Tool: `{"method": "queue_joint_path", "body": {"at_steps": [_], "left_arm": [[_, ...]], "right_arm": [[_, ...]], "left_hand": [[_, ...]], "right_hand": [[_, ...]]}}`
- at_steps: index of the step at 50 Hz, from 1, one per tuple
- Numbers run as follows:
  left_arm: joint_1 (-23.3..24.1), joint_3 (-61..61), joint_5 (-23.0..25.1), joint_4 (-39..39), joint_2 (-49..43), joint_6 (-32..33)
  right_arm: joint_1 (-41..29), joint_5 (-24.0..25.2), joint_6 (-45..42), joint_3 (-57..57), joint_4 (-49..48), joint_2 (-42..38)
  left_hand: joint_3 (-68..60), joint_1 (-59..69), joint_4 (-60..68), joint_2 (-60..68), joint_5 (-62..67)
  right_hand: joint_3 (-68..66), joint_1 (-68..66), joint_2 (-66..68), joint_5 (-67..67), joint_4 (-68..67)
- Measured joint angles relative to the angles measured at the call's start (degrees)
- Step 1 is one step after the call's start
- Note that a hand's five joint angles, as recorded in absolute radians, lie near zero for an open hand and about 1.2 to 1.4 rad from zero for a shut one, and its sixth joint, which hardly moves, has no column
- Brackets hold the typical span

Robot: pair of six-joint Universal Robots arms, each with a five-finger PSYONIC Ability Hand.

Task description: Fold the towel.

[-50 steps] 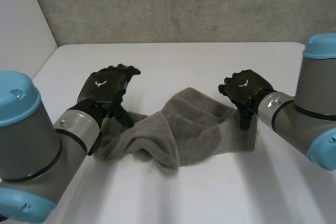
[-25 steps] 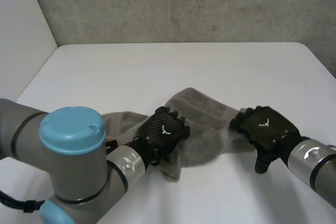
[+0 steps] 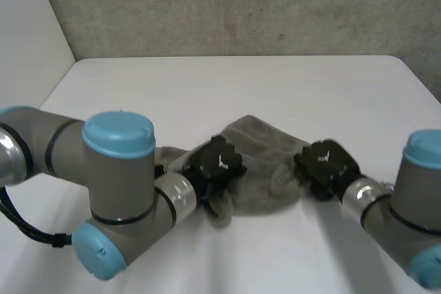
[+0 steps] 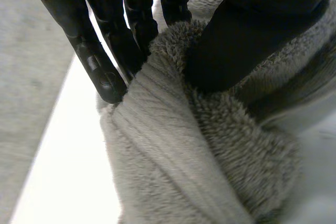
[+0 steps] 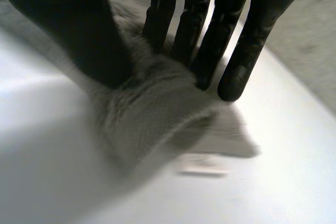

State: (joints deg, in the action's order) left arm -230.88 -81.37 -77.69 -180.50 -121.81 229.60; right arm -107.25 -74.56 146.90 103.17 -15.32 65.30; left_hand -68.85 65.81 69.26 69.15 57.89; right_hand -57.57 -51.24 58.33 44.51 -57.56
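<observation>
- towel [image 3: 260,170]: grey, bunched up, lies on the white table [image 3: 241,87] at the near middle, between the two hands.
- left hand [image 3: 217,163]: sits on the towel's left end, back of the hand up.
- left wrist view: fingers [image 4: 105,61] on one side and thumb [image 4: 247,30] on the other, with a raised fold of towel [image 4: 184,156] squeezed between them. The left hand is grasping the towel.
- In the same view the outer fingertip sits at the cloth's edge, just beside bare table [image 4: 47,182].
- right hand [image 3: 325,169]: sits on the towel's right end, back of the hand up.
- right wrist view: thumb [image 5: 68,30] presses into the pile and the fingers [image 5: 210,35] come down on the far side of a ridge of towel [image 5: 152,108]. The ridge is pinched between them, so the right hand is grasping the towel too.
- A flat tail of cloth runs out past the right fingertips onto the table [image 5: 262,192].
- Between the hands the towel lies low and rumpled. Its far part spreads flat toward the wall [image 3: 241,5], and a small lobe sticks out on the near side under the left hand.
- left arm [image 3: 117,191]: bent across the near left, wrist pointing in at the towel.
- right arm [image 3: 406,211]: comes in from the near right.
</observation>
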Motion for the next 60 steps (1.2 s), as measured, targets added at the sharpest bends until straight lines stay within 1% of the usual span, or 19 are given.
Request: {"method": "queue_joint_path", "body": {"at_steps": [1,2,4,6,9,14,17,22,27,30,32,37,45,46,47,48,51,55,60], "left_arm": [[0.0,0.0,0.0,0.0,0.0,0.0],[-0.3,1.0,-0.6,-0.1,0.5,-0.2],[-1.1,3.2,-1.8,-0.3,1.2,-0.7],[-1.1,3.2,-1.8,-0.3,1.2,-0.7],[-4.5,11.1,-4.9,-1.4,2.0,-3.0],[-7.8,21.7,-9.6,-3.7,1.7,-9.1],[-10.9,32.7,-16.2,-7.4,1.2,-19.8],[-12.5,36.4,-20.4,-10.5,1.6,-30.6],[-12.7,27.6,-21.6,-12.0,4.6,-38.4],[-12.8,19.3,-21.4,-12.6,6.1,-39.5],[-12.8,16.5,-21.3,-12.8,6.4,-39.7],[-13.2,-1.7,-21.0,-14.5,6.4,-39.3],[-12.9,-11.3,-21.0,-14.7,4.1,-39.0],[-12.7,-13.1,-21.0,-13.9,4.1,-38.9],[-12.6,-13.7,-21.0,-13.5,4.2,-38.9],[-12.5,-14.9,-21.0,-12.4,5.0,-38.8],[-12.0,-16.1,-20.7,-9.6,7.5,-38.6],[-11.3,-16.3,-19.8,-6.4,11.4,-38.5],[-10.5,-15.1,-15.4,-3.8,17.9,-38.0]], "right_arm": [[0.0,0.0,0.0,0.0,0.0,0.0],[-0.1,-1.6,-0.9,-2.6,-0.7,-1.5],[-0.3,-3.3,-2.4,-6.0,-1.0,-3.0],[-0.3,-3.3,-2.4,-6.0,-1.0,-3.0],[-0.8,-6.2,-6.7,-16.7,-0.1,-4.3],[-1.0,-8.6,-5.1,-27.4,-2.7,-2.2],[-0.9,-11.2,0.6,-35.6,-9.5,0.7],[-0.7,-12.3,5.7,-38.8,-12.8,2.5],[-1.0,-10.5,7.7,-38.0,-6.2,2.2],[-1.0,-8.1,7.7,-36.5,0.0,1.0],[-1.0,-7.2,7.6,-35.9,2.1,0.5],[-0.4,-3.1,5.4,-30.6,13.8,-4.0],[0.6,-2.5,2.0,-25.6,19.2,-7.9],[0.9,-2.5,1.5,-24.6,19.7,-8.3],[1.2,-2.4,1.2,-23.8,20.0,-8.5],[1.6,-2.4,0.9,-22.7,20.2,-8.5],[2.5,-2.2,0.7,-21.0,20.2,-7.9],[3.7,-1.6,0.6,-19.3,19.8,-6.7],[5.7,0.3,0.7,-17.1,18.4,-5.3]], "left_hand": [[0.0,0.0,0.0,0.0,0.0],[-0.2,0.0,0.2,0.1,0.1],[-0.2,0.0,0.2,0.1,0.1],[-0.2,0.0,0.2,0.1,0.1],[-0.5,0.3,0.4,0.3,0.3],[-0.7,0.3,0.5,0.4,0.3],[-0.7,0.3,0.5,0.4,0.3],[-0.7,0.3,0.5,0.4,0.5],[-0.7,0.3,0.5,0.4,0.5],[-0.7,0.3,0.5,0.4,0.5],[-0.7,0.3,0.5,0.4,0.5],[-0.7,0.3,0.5,0.4,0.5],[4.3,-0.7,-4.7,-4.6,-2.6],[13.6,-12.4,-14.0,-14.0,-12.8],[13.6,-12.4,-14.0,-14.0,-12.8],[21.4,-18.2,-21.5,-21.7,-20.1],[32.4,-30.2,-32.9,-32.7,-31.6],[38.0,-35.2,-38.5,-38.4,-37.3],[41.0,-37.6,-41.6,-41.3,-40.3]], "right_hand": [[0.0,0.0,0.0,0.0,0.0],[-8.1,-3.6,8.2,8.4,-8.5],[-9.3,-3.6,9.0,9.7,-10.4],[-9.3,-3.6,9.0,9.7,-10.4],[-9.3,-3.6,9.1,10.2,-10.7],[-10.2,-3.6,9.1,10.3,-10.8],[-10.2,-3.6,9.1,10.7,-10.8],[-10.2,-3.6,9.1,11.1,-10.8],[-10.4,-3.6,9.1,11.2,-10.8],[-10.6,-3.6,9.1,11.2,-10.8],[-10.6,-3.6,9.1,11.3,-10.8],[-10.6,-3.6,9.1,11.3,-10.8],[-10.6,-3.6,9.1,11.3,-10.8],[-10.6,-3.6,9.1,11.3,-10.8],[-10.6,-3.6,9.1,11.3,-10.8],[-10.6,-3.6,9.1,11.3,-10.8],[-10.6,-3.6,9.1,11.3,-10.8],[-10.6,-3.6,9.1,11.3,-10.8],[-10.6,-3.6,9.1,11.3,-10.8]]}}
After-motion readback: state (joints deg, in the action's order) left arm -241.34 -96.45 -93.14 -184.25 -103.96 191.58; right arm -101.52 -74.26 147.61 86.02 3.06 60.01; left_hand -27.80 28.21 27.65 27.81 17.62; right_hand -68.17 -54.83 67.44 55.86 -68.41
